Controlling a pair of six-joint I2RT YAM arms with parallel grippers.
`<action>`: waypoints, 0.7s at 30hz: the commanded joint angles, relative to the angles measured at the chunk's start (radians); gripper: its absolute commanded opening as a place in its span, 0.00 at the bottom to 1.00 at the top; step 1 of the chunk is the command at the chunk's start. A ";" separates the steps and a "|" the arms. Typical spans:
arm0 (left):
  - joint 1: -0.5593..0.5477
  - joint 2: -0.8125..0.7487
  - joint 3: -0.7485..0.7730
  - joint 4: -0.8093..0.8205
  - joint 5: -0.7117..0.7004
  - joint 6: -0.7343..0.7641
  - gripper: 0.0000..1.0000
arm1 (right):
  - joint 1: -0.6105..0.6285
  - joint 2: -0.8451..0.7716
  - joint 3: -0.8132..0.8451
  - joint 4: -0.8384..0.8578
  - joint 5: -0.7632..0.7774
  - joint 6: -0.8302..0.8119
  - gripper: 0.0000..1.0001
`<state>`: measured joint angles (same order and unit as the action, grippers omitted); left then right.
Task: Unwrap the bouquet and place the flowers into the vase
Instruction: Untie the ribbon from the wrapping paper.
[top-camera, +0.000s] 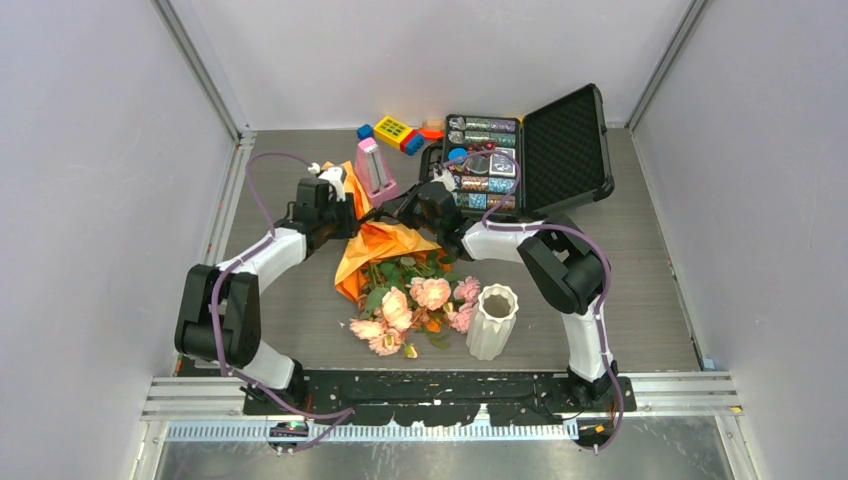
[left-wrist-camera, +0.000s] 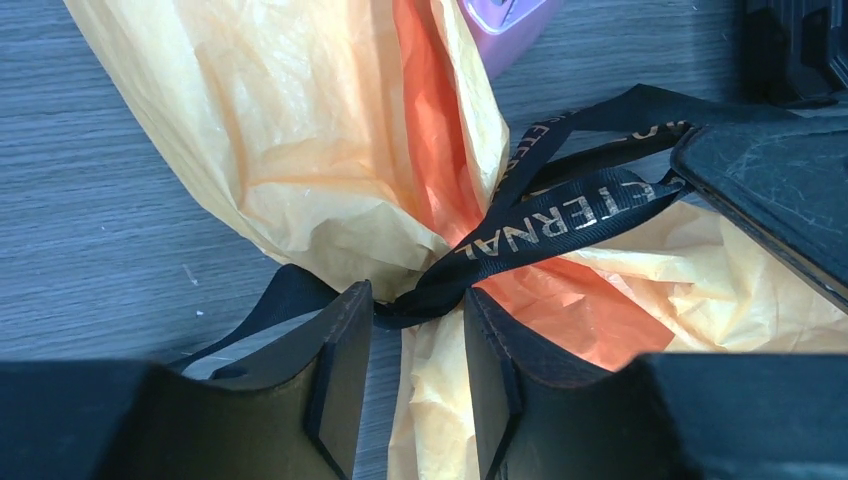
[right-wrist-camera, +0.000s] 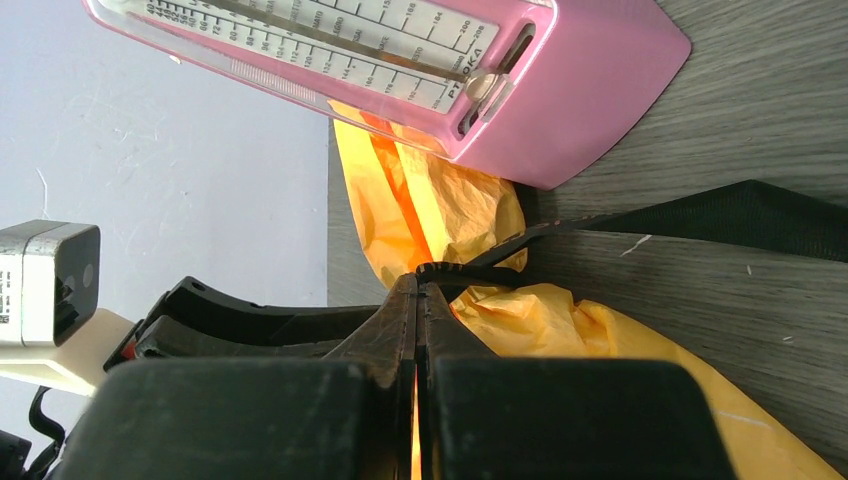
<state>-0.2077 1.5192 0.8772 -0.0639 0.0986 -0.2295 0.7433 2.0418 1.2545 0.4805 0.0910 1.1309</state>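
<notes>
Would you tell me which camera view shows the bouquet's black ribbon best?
The left wrist view: the ribbon fills the centre, its knot and gold lettering sharp between the left fingers. The right wrist view shows only one strand and a loop at the right fingers; the top external view barely shows it.

flowers (top-camera: 412, 300) stems: hidden in paper (top-camera: 385, 245) | ribbon (left-wrist-camera: 560, 215) end: hidden in right gripper (right-wrist-camera: 417, 285) | metronome (right-wrist-camera: 560, 100): cut by top edge
</notes>
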 joint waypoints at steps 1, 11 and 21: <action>-0.002 0.009 0.018 0.058 -0.014 0.014 0.42 | 0.001 -0.033 0.048 0.040 0.010 0.001 0.00; -0.002 0.062 0.047 0.175 0.086 -0.041 0.44 | -0.002 -0.035 0.051 0.029 0.010 -0.003 0.00; -0.002 0.019 0.044 0.244 0.154 -0.042 0.25 | 0.001 -0.021 0.048 0.021 0.010 -0.007 0.00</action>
<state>-0.2073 1.5875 0.8841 0.0765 0.1925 -0.2634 0.7406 2.0418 1.2606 0.4759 0.0875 1.1309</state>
